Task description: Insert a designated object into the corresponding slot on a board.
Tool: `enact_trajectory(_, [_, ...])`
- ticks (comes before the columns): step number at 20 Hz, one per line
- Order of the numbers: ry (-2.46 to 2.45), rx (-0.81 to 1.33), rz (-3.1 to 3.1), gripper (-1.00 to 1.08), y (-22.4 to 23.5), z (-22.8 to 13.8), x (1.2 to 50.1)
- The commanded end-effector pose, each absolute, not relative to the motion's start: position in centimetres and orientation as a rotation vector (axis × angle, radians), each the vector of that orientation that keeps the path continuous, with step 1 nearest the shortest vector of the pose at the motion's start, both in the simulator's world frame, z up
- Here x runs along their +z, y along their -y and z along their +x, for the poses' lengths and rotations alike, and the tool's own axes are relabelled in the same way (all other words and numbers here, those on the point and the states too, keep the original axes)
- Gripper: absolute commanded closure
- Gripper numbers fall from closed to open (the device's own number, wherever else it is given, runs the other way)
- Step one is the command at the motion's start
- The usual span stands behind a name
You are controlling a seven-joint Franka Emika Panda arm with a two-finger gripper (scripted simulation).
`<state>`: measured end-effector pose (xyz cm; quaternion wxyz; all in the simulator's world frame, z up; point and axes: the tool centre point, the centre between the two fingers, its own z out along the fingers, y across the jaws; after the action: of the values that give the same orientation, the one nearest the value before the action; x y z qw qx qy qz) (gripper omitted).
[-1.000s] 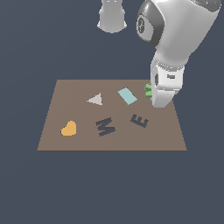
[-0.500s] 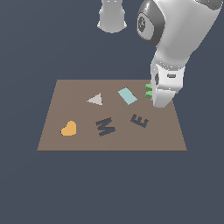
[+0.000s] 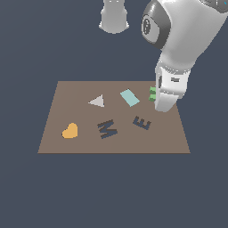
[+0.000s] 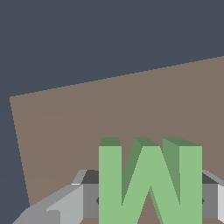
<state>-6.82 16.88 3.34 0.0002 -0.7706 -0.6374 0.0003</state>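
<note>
The designated object, a green M-shaped block (image 3: 152, 94), shows only as a sliver beside the white hand, over the board (image 3: 89, 142) near its back corner on the exterior view's right. In the wrist view the block (image 4: 148, 183) fills the space between both fingers, which press its two sides, so my gripper (image 4: 150, 201) is shut on it. The exterior view has the gripper (image 3: 159, 101) mostly hidden by the hand. The slot (image 3: 107, 128), a dark M-shaped recess, lies near the board's middle, well to the exterior view's left of the block.
On the board also lie a dark E-shaped recess (image 3: 142, 122), a teal rectangle (image 3: 129, 97), a grey triangle (image 3: 97, 101) and an orange heart (image 3: 70, 131). The arm's white base (image 3: 114, 18) stands behind the board. In the wrist view the board's edge (image 4: 65, 131) meets dark floor.
</note>
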Motion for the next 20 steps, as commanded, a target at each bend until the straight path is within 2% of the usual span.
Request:
enact_trajectory(1, [1.949, 0.000, -2.463, 1.08, -17.1, -6.3, 3.4])
enact_trajectory(10, [1.625, 0.000, -2.688, 1.08, -17.8, -3.4, 3.5])
enact_trajectory(20, [0.997, -0.001, -2.978, 1.08, -17.1, 2.0, 3.6])
